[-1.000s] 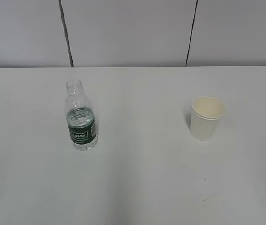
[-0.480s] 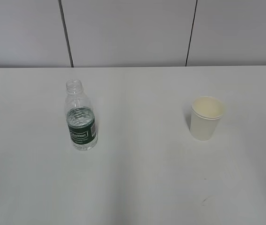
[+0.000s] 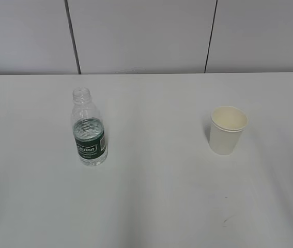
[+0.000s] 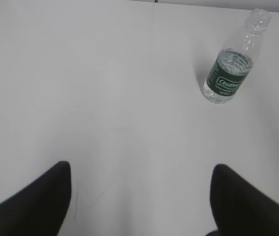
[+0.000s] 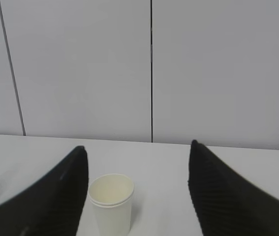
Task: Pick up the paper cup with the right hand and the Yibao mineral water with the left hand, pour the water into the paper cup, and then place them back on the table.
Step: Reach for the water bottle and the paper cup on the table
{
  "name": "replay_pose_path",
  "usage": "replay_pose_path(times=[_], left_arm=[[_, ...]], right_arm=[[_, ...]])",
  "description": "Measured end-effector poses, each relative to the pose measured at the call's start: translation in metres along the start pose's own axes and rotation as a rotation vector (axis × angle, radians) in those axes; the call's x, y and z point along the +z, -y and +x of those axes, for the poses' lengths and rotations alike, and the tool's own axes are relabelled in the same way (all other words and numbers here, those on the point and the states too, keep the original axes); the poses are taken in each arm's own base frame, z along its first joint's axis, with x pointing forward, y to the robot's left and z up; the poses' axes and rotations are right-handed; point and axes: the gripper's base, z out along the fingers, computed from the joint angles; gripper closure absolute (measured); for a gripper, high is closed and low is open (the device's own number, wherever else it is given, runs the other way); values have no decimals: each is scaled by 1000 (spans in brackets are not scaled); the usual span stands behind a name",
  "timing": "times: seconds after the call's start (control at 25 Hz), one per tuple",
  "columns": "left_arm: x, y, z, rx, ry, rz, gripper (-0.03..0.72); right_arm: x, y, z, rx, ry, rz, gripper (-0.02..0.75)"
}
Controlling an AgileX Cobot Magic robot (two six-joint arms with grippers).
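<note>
Exterior view: the Yibao mineral water (image 3: 89, 132) is standing upright left of centre on the white table (image 3: 151, 196), uncapped, with a dark green label around its lower body and water showing inside up to about the top of the label. The paper cup (image 3: 228, 129) is standing upright right of centre, mouth open upward, well apart from the bottle. A small dark scuff mark (image 3: 225, 221) is sitting on the tabletop in the lower right. A grey panelled wall (image 3: 141, 36) with dark vertical seams is filling the top of the frame. Neither arm is showing in this view.

Left wrist view: the left hand (image 4: 141, 196) is hanging above bare tabletop with its two black fingers (image 4: 36, 206) spread wide at the bottom corners of the frame, nothing between them. The bottle (image 4: 232, 73) is standing in the upper right of the frame, well apart from the fingers and leaning right as seen by this camera.

Right wrist view: the right hand (image 5: 137, 191) is looking level along the table toward the wall, its black fingers (image 5: 228, 196) parted wide and empty. The cup (image 5: 110, 204) is standing at bottom centre-left, beyond the fingertips, closer to the left finger than to the right one; whether it is touching that finger I cannot tell.
</note>
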Motion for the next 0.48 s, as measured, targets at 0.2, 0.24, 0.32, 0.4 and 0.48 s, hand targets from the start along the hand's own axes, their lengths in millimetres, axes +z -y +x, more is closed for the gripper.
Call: replay_pose_path(times=[0.2, 0.24, 0.32, 0.4, 0.48], left_arm=[[-7, 1, -11, -1, 91, 9, 157], [-9, 1, -16, -1, 142, 15, 157], [-12, 3, -25, -2, 229, 28, 157], [-8, 5, -35, 13, 272, 48, 157], [1, 10, -47, 45, 281, 84, 157]], right_arm=[[18, -1, 6, 0, -44, -7, 232], [23, -1, 7, 0, -64, -9, 232], [33, -1, 10, 1, -85, -13, 232], [44, -2, 14, 1, -107, -17, 232], [56, -2, 19, 3, -128, -23, 232]])
